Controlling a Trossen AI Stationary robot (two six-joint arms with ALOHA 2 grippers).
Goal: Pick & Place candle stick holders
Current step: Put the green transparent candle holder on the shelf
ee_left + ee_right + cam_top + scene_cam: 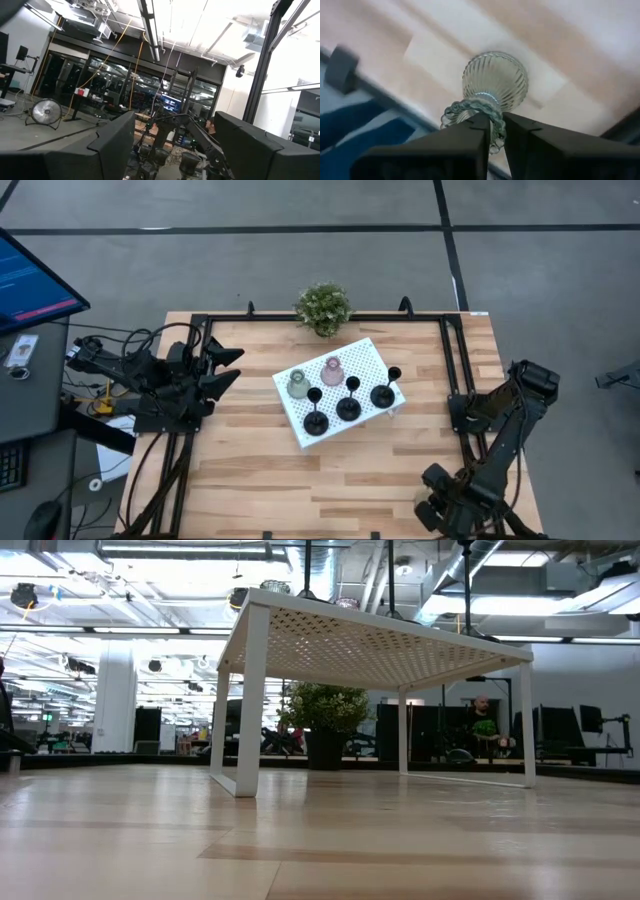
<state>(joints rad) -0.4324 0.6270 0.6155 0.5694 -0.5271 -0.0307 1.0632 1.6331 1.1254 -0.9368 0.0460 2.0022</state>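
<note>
A white perforated tray [372,362] stands mid-table on legs [248,700]. On it are a pink holder [333,368], an olive-green holder [298,384] and three black holders [348,406]. My right gripper [493,131] is at the table's near right corner [432,512], shut on a ribbed, glassy bell-shaped holder [495,80]. My left gripper [228,368] hovers open and empty at the table's left side, left of the tray. My right gripper pinches the glassy holder's scalloped rim [470,107] between its two fingers, at the holder's narrow end. The fingers come from above, pointing down. The bell-shaped body hangs below them over the wood. Whether it touches the table I cannot tell.
A green potted plant [323,307] stands at the table's far edge behind the tray. A black frame rail [452,360] runs along the table's sides. Bare wood [300,480] lies in front of the tray. A person [483,725] sits in the room beyond.
</note>
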